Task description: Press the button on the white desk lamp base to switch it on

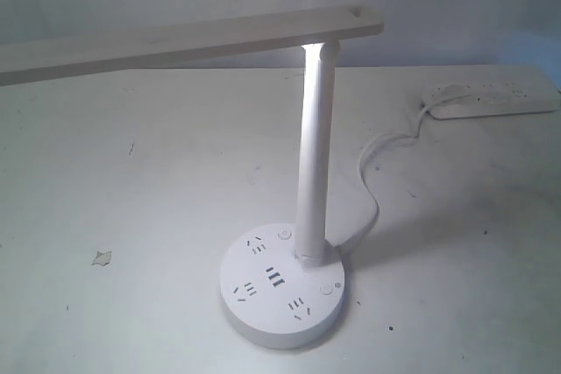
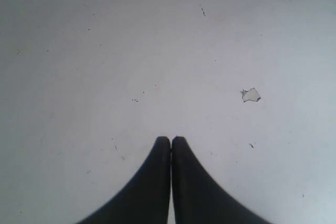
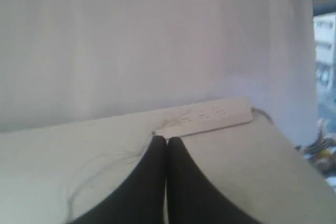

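Observation:
The white desk lamp stands in the exterior view: a slim pole (image 1: pixel 314 155) rises from the white desk lamp base (image 1: pixel 263 317), and the long bar head (image 1: pixel 175 41) reaches left. The pole top under the head looks bright. On the disc, the button (image 1: pixel 327 289) sits at the right beside a tiny sun mark. A second round button (image 1: pixel 284 236) lies left of the pole foot. Neither arm shows in the exterior view. My left gripper (image 2: pixel 171 139) is shut over bare table. My right gripper (image 3: pixel 167 139) is shut, pointing toward the power strip (image 3: pixel 205 116).
A long white power strip (image 1: pixel 495 98) lies at the back right, and the lamp's cord (image 1: pixel 372 181) snakes from it to the base. A small chipped patch (image 1: pixel 102 257) marks the table at the left, the same chipped patch (image 2: pixel 251 95) in the left wrist view.

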`<state>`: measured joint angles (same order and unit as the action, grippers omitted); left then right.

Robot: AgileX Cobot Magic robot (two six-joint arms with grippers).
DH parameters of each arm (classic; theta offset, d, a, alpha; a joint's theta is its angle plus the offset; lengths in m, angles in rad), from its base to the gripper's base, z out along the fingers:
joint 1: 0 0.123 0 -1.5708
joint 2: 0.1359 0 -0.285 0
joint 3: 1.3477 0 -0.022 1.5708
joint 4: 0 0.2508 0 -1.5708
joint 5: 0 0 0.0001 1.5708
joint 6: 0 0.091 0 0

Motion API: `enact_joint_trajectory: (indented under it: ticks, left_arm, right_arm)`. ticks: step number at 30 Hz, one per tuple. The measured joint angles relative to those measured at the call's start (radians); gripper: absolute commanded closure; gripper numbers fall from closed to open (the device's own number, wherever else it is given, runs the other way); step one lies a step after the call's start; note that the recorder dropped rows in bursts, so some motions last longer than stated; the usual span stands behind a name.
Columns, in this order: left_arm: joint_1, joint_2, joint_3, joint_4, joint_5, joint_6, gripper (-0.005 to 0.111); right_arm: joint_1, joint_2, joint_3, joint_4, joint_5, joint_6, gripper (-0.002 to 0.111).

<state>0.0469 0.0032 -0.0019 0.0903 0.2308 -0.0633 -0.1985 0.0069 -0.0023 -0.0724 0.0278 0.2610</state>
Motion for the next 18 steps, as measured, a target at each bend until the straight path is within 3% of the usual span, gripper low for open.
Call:
enact_joint_trajectory:
  ticks: [4,12,18]
  left_arm:
    - [0.0,0.0,0.0,0.0,0.0,0.0,0.107]
    - [0.0,0.0,0.0,0.0,0.0,0.0,0.107]
    - [0.0,0.0,0.0,0.0,0.0,0.0,0.107]
  right_arm:
    - [0.0,0.0,0.0,-0.026,0.051,-0.192,0.108]
    - [0.0,-0.001,0.0,-0.007,0.29,-0.152,0.108]
    - [0.0,-0.001,0.0,-0.005,0.327,-0.148,0.108]
